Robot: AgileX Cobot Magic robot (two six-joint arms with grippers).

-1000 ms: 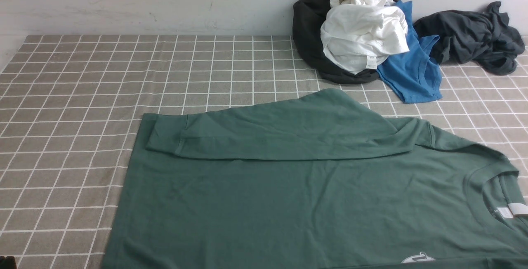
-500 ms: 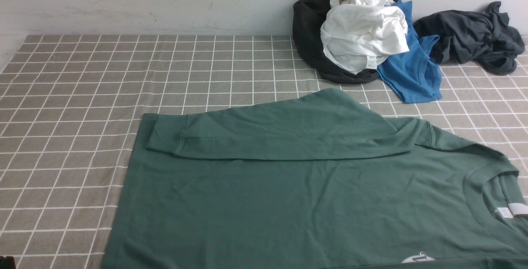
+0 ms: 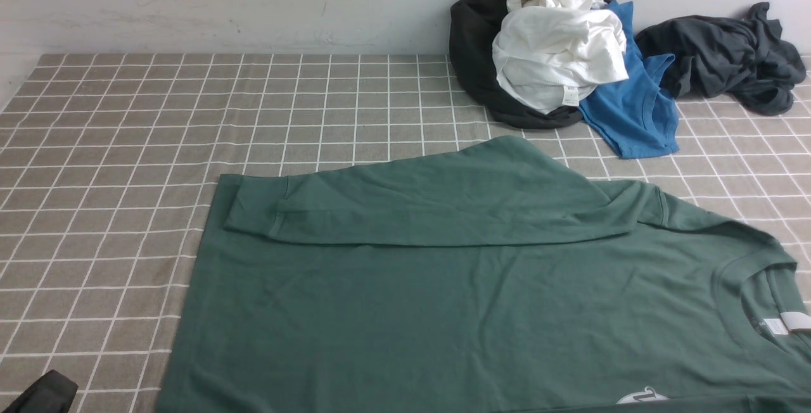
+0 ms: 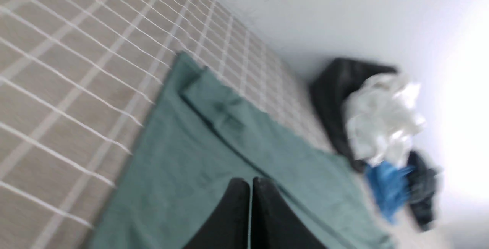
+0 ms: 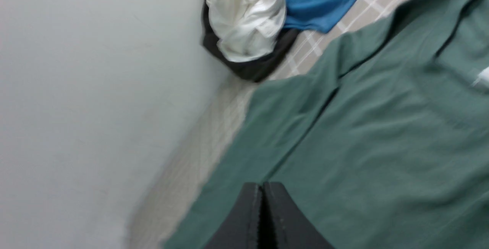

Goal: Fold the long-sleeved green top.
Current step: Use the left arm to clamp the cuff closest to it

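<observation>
The top (image 3: 481, 286) lies flat on the worktop (image 3: 127, 147) with its neck to the right. One sleeve (image 3: 443, 201) is laid across the body to narrow it. The left pincer (image 4: 250, 183) and right pincer (image 5: 262, 186) hang above it, both closed and empty, probably between grasps.

Forward front view, oblique wrist views, all on the green long-sleeved top (image 3: 443, 299).

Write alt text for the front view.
A large dark green long-sleeved jersey top lies flat on a grey-brown checked tablecloth, its far sleeve folded across the body, neck to the right. A black garment, a white garment, a bright blue tee and a dark grey garment lie crumpled by the back wall.
</observation>
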